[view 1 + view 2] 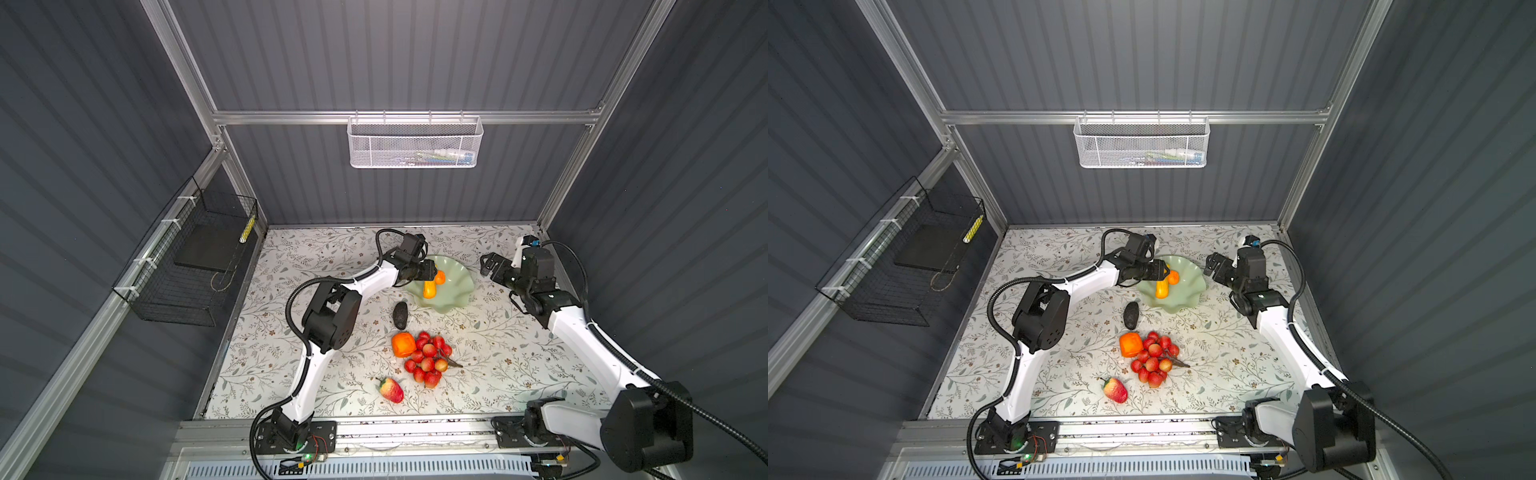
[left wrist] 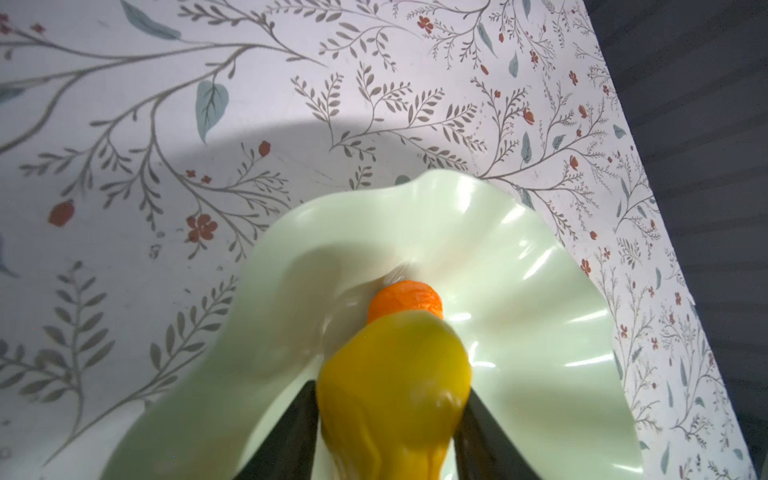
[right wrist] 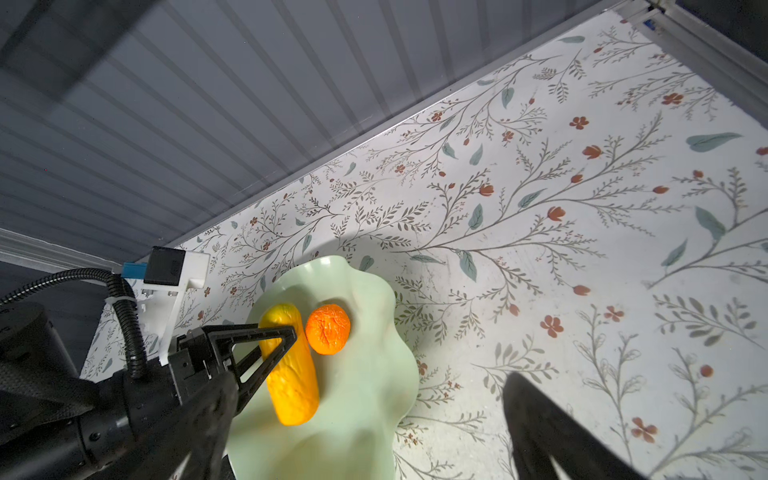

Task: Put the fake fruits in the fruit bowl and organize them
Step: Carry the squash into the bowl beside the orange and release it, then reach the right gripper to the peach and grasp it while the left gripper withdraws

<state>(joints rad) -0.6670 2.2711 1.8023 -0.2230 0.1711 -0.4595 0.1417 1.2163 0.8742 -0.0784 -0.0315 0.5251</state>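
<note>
Floral table (image 1: 498, 353) carries bowl (image 1: 453, 305), avocado (image 1: 401, 316), persimmon (image 1: 403, 344), grapes (image 1: 430, 359) and strawberry (image 1: 391, 389).

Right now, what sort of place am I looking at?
Most likely a robot test cell: grey panels on an aluminium frame wall in the table, the left arm and right arm are mounted at its front edge, and fake grapes lie near a mint bowl.

Both top views look steeply down from high above the front edge, covering the whole table (image 1: 498, 332). The left wrist camera sits close over the fruit bowl (image 2: 519, 249). The right wrist camera views the same bowl obliquely, from farther off.
</note>
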